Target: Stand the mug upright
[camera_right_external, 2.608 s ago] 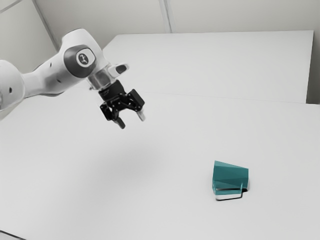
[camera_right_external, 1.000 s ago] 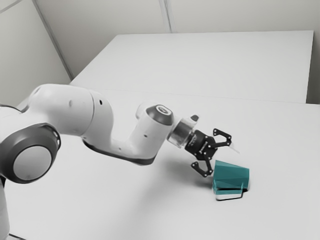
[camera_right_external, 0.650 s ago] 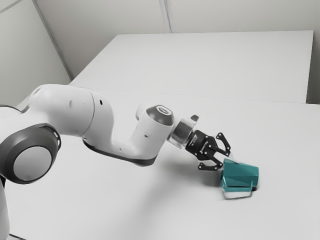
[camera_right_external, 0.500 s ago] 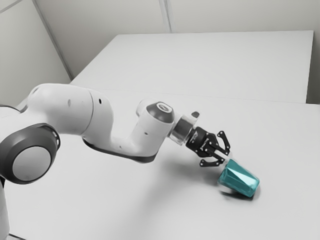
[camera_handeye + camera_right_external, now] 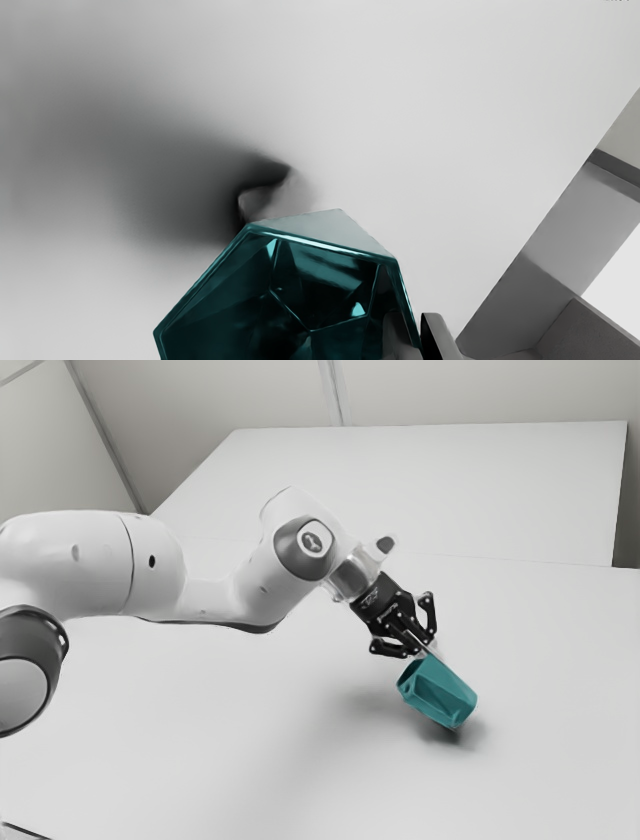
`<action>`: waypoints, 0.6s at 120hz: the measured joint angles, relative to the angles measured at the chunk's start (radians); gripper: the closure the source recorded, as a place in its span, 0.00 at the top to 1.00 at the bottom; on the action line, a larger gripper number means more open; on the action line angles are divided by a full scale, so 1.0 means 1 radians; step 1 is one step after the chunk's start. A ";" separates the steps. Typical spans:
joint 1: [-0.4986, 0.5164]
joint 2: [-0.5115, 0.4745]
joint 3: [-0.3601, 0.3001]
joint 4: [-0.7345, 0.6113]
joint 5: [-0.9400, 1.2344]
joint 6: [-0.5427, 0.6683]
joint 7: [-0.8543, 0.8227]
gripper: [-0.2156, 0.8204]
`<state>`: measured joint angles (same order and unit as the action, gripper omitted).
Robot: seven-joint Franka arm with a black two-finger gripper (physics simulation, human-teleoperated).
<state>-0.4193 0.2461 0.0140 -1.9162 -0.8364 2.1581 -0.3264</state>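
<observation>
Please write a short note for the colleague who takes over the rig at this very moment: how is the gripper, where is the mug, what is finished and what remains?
Gripper: the gripper is shut on the mug's wall, one finger inside the mug, the other outside.
Mug: the teal mug hangs tilted, its mouth toward the gripper; by its shadow, it seems at least partly raised off the table.
Done: mug gripped.
Left: turn it upright, set its base on the table, open, back away. I would go gently, as the one-wall grip may let it swing.
</observation>
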 joint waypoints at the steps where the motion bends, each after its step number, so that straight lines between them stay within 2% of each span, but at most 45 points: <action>1: 0.000 -0.005 0.000 0.000 0.017 0.000 -0.002 0.04; 38: 0.033 -0.164 0.063 -0.067 0.515 -0.016 -0.076 0.03; 72: 0.110 -0.201 0.065 -0.074 0.784 -0.056 -0.095 0.03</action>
<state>-0.3093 0.0454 0.0789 -1.9905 -0.0522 2.1016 -0.4215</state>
